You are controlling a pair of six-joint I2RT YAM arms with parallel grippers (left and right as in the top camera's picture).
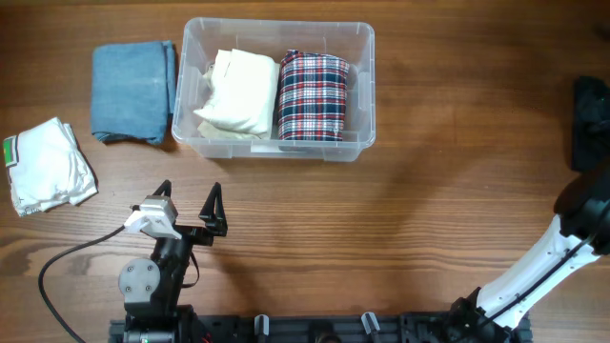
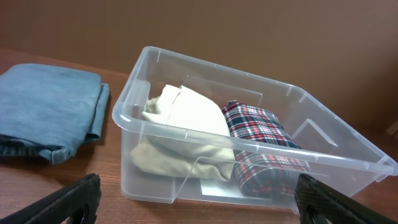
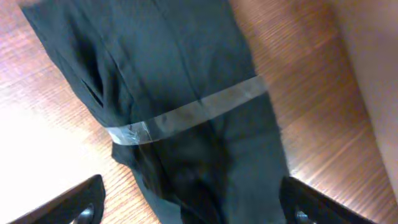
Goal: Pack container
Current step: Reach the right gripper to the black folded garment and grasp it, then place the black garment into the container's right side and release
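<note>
The container (image 1: 366,88) is a clear tub at the back middle of the table. It holds a folded cream cloth (image 1: 238,90) on the left and a red plaid cloth (image 1: 312,95) on the right. In the left wrist view the container (image 2: 163,182) stands just ahead, with the cream cloth (image 2: 186,118) and plaid cloth (image 2: 261,134) inside. My left gripper (image 1: 191,205) is open and empty, short of the tub's front wall; its fingers (image 2: 200,208) frame the tub. My right gripper (image 3: 193,208) is open just above a black garment (image 3: 180,81) at the table's right edge (image 1: 591,114).
A folded blue cloth (image 1: 133,90) lies left of the container and also shows in the left wrist view (image 2: 46,112). A white cloth with a green mark (image 1: 48,164) lies at the far left. A strip of clear tape (image 3: 186,115) crosses the black garment.
</note>
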